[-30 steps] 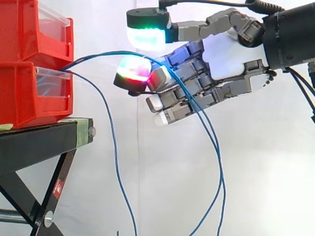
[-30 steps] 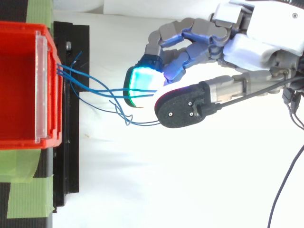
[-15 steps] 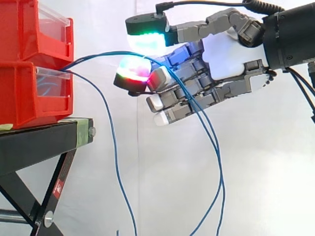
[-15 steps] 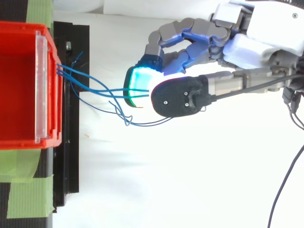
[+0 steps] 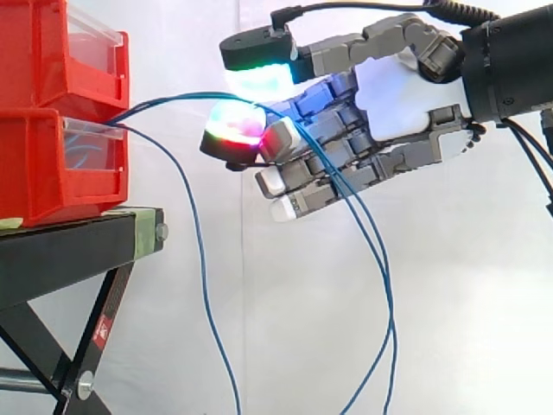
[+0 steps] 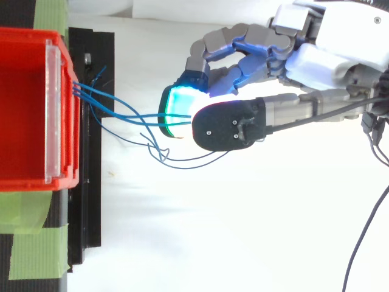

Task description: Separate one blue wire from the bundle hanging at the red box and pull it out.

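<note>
Several thin blue wires (image 5: 173,97) leave the front of the lower red box (image 5: 43,164) and arc right to my hand (image 5: 397,95). There they pass between the thumb's green-white pad (image 5: 259,76) above and a curled finger's red-green pad (image 5: 235,121) below, then hang down past the other curled fingers. One more wire (image 5: 200,259) drops straight from the box. From above, the wires (image 6: 121,112) fan out from the box (image 6: 24,109) and run under the thumb (image 6: 228,125), beside the cyan pad (image 6: 175,109). A slack loop (image 6: 182,163) sags beneath.
A second red box (image 5: 52,52) is stacked on the lower one. Both rest on a black stand (image 5: 69,251) with green tape (image 6: 30,255) on its top. A white curtain hangs behind, and open space lies below and right of the stand.
The thumb has swung sideways over the wires toward the glowing fingertip and tilted a little. The slack loop seen from above has widened. The arm and boxes have stayed put.
</note>
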`<state>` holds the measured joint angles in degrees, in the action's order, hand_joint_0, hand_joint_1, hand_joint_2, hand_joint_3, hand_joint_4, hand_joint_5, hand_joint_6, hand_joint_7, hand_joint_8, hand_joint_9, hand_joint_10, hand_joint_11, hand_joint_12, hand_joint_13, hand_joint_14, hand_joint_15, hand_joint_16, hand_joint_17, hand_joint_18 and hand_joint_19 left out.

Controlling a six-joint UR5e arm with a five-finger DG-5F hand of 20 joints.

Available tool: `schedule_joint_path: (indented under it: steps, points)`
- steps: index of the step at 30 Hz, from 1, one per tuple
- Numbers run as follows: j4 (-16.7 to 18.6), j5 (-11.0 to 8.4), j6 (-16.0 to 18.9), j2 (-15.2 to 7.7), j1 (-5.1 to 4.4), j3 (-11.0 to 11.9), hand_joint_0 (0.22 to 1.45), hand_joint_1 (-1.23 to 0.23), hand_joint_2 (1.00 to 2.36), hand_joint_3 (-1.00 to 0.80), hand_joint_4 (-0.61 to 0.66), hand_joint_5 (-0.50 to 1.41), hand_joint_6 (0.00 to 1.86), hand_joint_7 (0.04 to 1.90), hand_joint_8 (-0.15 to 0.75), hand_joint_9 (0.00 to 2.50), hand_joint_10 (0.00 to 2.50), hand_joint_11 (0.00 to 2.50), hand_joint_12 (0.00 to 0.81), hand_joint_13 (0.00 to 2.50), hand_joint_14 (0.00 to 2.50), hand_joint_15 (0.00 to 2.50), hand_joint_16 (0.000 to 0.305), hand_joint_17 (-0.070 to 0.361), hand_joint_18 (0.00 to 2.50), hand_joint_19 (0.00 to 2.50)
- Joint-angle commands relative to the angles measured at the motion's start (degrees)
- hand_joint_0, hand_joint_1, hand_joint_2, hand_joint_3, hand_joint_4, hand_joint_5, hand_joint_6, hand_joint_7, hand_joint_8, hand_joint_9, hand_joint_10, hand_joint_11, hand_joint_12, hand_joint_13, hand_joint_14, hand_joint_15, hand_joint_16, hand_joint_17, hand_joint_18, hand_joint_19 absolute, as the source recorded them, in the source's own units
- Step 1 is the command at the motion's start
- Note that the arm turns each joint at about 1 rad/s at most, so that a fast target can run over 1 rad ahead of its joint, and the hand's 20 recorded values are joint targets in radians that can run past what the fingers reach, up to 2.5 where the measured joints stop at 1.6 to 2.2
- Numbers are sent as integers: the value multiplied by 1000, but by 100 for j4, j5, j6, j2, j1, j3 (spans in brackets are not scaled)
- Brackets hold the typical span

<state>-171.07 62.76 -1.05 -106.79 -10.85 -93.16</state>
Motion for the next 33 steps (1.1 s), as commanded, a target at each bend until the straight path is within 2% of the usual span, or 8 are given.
schedule_joint_path:
  steps: [1, 8, 12, 17, 19, 23, 29, 33]
  points:
    - [-5, 0, 0, 0, -5, 0, 631, -788, 1031, -19, 224, -270, 860, 1213, 305, 262, 21, 1389, 354, 398, 18, 1430, 43, 97, 227, 611]
    - [-5, 0, 0, 0, 4, 0, 630, -859, 1028, -132, 222, -277, 849, 1221, 296, 194, 23, 1344, 346, 340, 20, 1413, 42, 95, 192, 562]
    - [4, 0, 0, 0, -5, 0, 637, -877, 1033, -64, 238, -279, 847, 1291, 297, 88, 22, 1392, 340, 295, 20, 1405, 42, 95, 173, 538]
    - [4, 9, 0, 0, -5, 0, 647, -877, 1035, -19, 238, -292, 858, 1288, 295, 21, 22, 1415, 333, 267, 20, 1400, 43, 96, 151, 523]
    - [4, 0, 0, 0, -5, 0, 628, -882, 1033, -56, 229, -300, 855, 1324, 276, 0, 25, 1427, 324, 206, 20, 1465, 42, 93, 81, 616]
    - [4, 0, 0, 0, 4, 0, 628, -891, 1032, -73, 223, -300, 854, 1304, 272, 0, 26, 1421, 305, 238, 8, 1612, 41, 91, 130, 734]
    - [4, 0, 0, 0, -5, 0, 583, -861, 1025, -186, 247, -295, 847, 1237, 303, 2, 23, 1410, 331, 333, 6, 1586, 42, 94, 213, 709]
    - [4, 0, -9, 0, 4, 0, 538, -723, 1009, -404, 268, -286, 826, 1173, 324, 87, 20, 1399, 359, 398, 5, 1562, 44, 98, 250, 750]
